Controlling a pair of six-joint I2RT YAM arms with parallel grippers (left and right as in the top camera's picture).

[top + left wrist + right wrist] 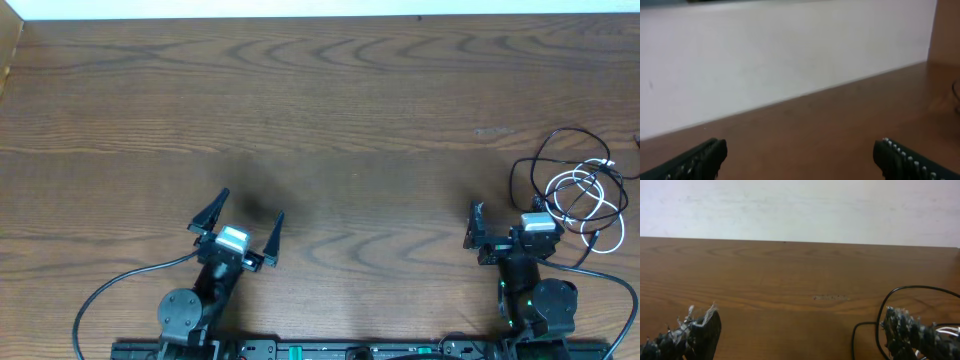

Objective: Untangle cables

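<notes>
The black cable [541, 152] and the white cable [583, 193] lie tangled in loose loops at the right edge of the table. My right gripper [508, 216] is open and empty, just left of the tangle, with its right finger at the loops' edge. In the right wrist view, a loop of the black cable [883, 311] curves around the right finger, a bit of white cable [941, 328] shows behind it, and the open jaws [802, 337] have bare wood between them. My left gripper [241, 224] is open and empty at the front left, far from the cables; its wrist view shows the jaws [800, 159] wide apart.
The brown wooden table [330, 110] stretches to a white wall at the back [800, 205]. Thick black arm wires run along the front edge by both arm bases [110, 290].
</notes>
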